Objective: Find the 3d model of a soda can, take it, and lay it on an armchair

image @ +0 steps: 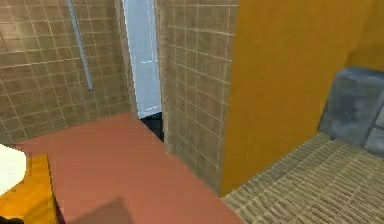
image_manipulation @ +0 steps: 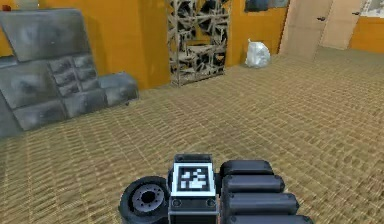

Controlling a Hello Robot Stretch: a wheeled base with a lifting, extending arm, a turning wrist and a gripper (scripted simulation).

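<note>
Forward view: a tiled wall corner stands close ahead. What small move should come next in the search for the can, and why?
Probably turn the base toward the arm side. The tiled wall blocks the way ahead, while carpeted floor opens out there, past a grey seat and a lattice shelf.

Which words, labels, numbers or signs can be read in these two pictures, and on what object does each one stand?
None can be read in either view.
The white square on the dark arm carries black marks, but they form a pattern, not letters or numbers.
</note>
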